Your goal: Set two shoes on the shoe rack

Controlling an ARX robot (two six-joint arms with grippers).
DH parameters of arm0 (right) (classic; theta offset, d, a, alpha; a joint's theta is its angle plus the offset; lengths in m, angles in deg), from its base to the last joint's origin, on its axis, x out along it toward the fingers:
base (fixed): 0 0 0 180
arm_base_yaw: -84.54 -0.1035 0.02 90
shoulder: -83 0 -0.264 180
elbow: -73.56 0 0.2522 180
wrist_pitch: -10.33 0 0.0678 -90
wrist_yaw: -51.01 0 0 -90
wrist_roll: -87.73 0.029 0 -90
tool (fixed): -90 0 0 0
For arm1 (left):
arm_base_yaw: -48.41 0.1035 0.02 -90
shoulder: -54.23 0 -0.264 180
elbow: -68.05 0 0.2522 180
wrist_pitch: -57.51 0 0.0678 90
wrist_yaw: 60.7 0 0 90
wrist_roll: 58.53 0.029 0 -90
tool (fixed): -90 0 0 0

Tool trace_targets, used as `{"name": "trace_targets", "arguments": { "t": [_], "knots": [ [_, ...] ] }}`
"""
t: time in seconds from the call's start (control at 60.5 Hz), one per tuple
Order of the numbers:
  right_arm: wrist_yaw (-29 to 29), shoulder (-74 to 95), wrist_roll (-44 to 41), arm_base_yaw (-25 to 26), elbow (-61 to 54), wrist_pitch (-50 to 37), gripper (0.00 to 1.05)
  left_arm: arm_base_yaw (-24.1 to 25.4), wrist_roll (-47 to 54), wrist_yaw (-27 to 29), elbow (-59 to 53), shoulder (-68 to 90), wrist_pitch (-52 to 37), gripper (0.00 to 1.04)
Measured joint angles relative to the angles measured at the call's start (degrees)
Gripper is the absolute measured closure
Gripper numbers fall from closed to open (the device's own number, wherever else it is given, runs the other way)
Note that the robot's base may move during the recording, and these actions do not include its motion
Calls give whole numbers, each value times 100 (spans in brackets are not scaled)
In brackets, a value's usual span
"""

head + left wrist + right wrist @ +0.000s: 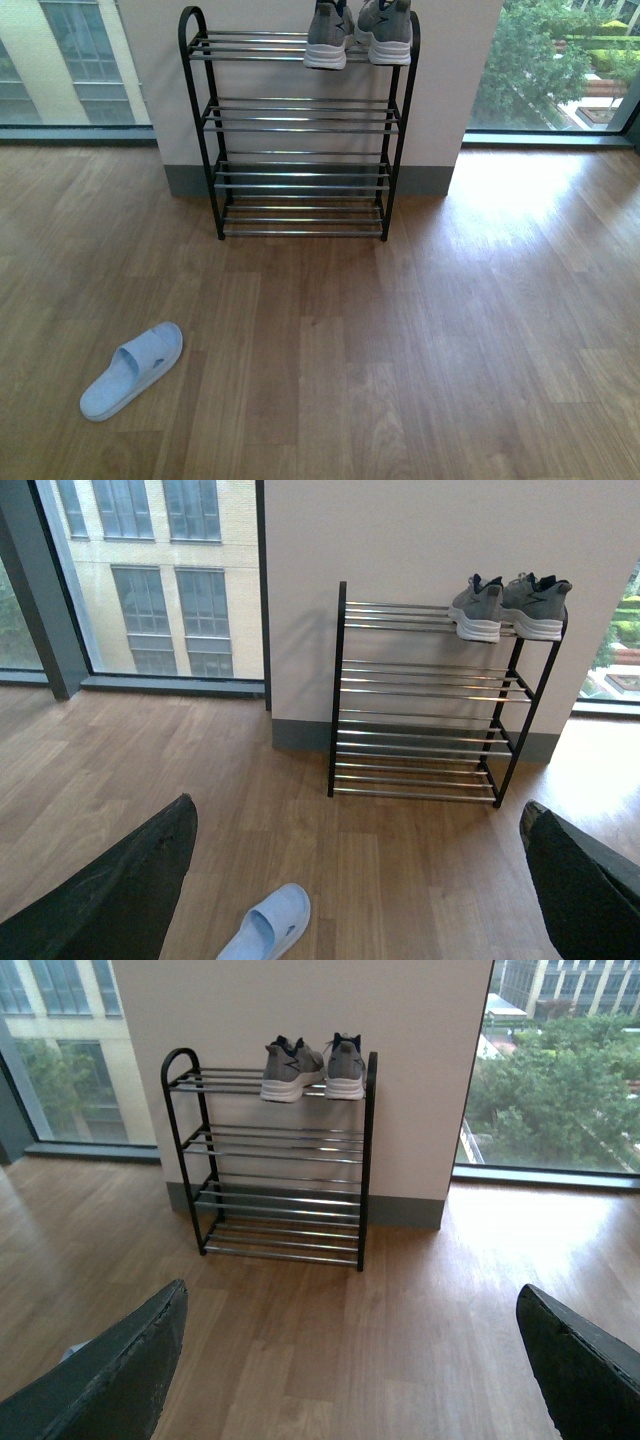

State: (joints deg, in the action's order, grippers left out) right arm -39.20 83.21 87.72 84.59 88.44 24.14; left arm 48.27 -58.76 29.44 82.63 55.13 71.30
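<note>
The shoe rack [212, 178] stands against the white wall, black-framed with chrome rod shelves. Both grey sneakers with white soles sit side by side on the right end of its top shelf, one shoe [328, 38] left of the other shoe [385, 34]. The left wrist view shows the rack [338, 700] and the pair [478, 608] [534, 606] from further back. My left gripper [360, 890] is open over bare floor, nothing between its fingers. In the right wrist view the rack [366, 1160] and sneakers [290, 1070] [345, 1068] appear too. My right gripper [350, 1370] is open and empty.
A light blue slipper [132, 369] lies on the wooden floor at the front left, and the slipper [268, 927] shows near my left gripper. Floor-to-ceiling windows [70, 60] flank the wall on both sides. The three lower rack shelves hold nothing.
</note>
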Motion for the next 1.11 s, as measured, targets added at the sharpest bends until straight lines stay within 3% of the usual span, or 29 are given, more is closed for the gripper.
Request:
{"name": "trace_targets", "arguments": {
  "t": [1.107],
  "knots": [
    [17,-4,0,-2,0,0,9,0,0,-2,0,0,-2,9]
  ]
}}
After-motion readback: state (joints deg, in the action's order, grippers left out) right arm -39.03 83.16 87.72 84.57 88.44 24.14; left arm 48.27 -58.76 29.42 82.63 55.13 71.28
